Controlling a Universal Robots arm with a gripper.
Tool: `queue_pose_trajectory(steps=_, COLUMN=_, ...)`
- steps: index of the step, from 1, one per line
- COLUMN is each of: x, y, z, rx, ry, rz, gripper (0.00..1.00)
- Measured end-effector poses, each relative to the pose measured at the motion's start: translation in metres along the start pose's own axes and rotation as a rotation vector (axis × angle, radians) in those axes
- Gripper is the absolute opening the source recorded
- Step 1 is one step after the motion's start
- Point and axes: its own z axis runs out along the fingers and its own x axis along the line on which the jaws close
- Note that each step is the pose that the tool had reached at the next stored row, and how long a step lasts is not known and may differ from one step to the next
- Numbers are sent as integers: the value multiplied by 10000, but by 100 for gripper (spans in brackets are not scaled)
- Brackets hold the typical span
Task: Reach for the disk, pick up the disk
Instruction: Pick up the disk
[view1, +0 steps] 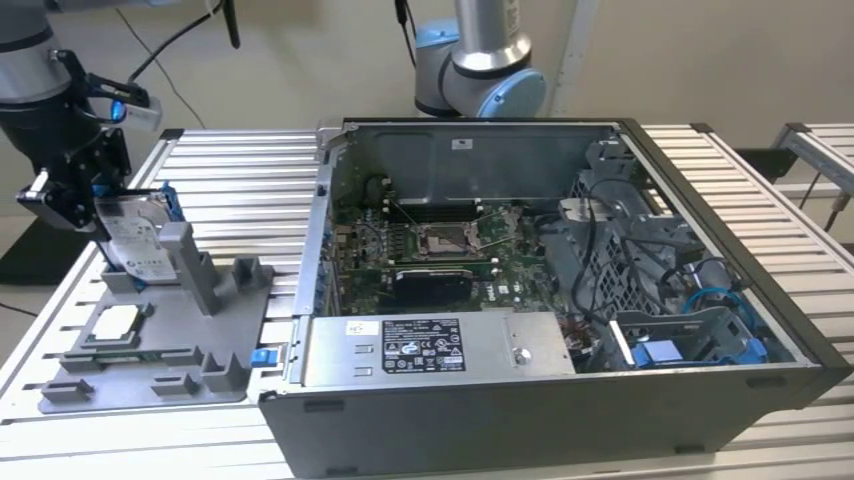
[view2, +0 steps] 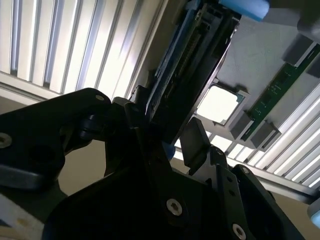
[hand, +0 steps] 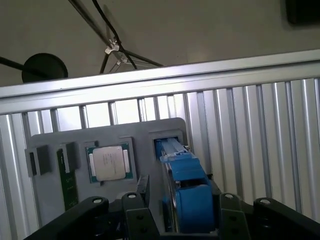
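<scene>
Item 1, far on the exterior view's left: black gripper (view1: 83, 205) on a grey arm with blue joints, poised over the far end of the fixture tray. It straddles the upper edge of the disk; it is open and does not pinch the disk

Item 2: disk (view1: 140, 240), a silver rectangular hard drive with a white label, framed by a blue plastic caddy. It stands on edge, slightly tilted, its lower end in the tray's far slot. In the first wrist view the blue caddy end of the disk (hand: 186, 172) sits within the gripper (hand: 180, 197)

Item 3: fixture tray (view1: 200, 330), a flat grey plastic plate with raised blocks and recesses, lying on the table

Item 4: chip (view1: 118, 322), small, square and silver, flat in a recess of the tray, near the disk but apart from it

Item 5: memory strip (hand: 67, 180), narrow green circuit board, in the first wrist view just beside the chip

Item 6: table (view1: 240, 170), silver slatted aluminium, bearing tray and case

Item 7, centre to the exterior view's right: computer case (view1: 534, 420), dark grey metal tower on its side, panel off. Inside are a green motherboard (view1: 427, 240), a silver power supply (view1: 414, 345) and blue cables (view1: 714, 290)

Item 8, behind the case: robot base (view1: 474, 60), grey with blue joint caps
</scene>
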Motion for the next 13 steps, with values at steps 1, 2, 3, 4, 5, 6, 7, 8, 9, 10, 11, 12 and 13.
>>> queue_pose_trajectory(steps=1, x=0, y=0, z=0, rx=-1, ry=1, rz=0, gripper=100)
queue_pose_trajectory(steps=2, x=0, y=0, z=1, rx=-3, ry=1, rz=-1, gripper=100)
queue_pose_trajectory(steps=3, x=0, y=-1, z=10, rx=5, ry=-3, rz=-3, gripper=100)
queue_pose_trajectory(steps=4, x=0, y=-1, z=21, rx=12, ry=-3, rz=-9, gripper=100)
queue_pose_trajectory(steps=5, x=0, y=-2, z=36, rx=31, ry=-5, rz=-22, gripper=100)
queue_pose_trajectory(steps=6, x=0, y=-2, z=49, rx=52, ry=-7, rz=-39, gripper=100)
queue_pose_trajectory(steps=7, x=1, y=-2, z=60, rx=68, ry=-9, rz=-67, gripper=100)
queue_pose_trajectory(steps=8, x=1, y=-2, z=67, rx=70, ry=-8, rz=-125, gripper=100)
queue_pose_trajectory(steps=9, x=1, y=0, z=71, rx=68, ry=-4, rz=-234, gripper=100)
queue_pose_trajectory(steps=10, x=1, y=1, z=75, rx=66, ry=0, rz=-395, gripper=100)
queue_pose_trajectory(steps=11, x=1, y=1, z=79, rx=64, ry=5, rz=-583, gripper=100)
queue_pose_trajectory(steps=12, x=1, y=1, z=84, rx=63, ry=9, rz=-747, gripper=100)
queue_pose_trajectory(steps=13, x=2, y=1, z=90, rx=62, ry=13, rz=-906, gripper=100)
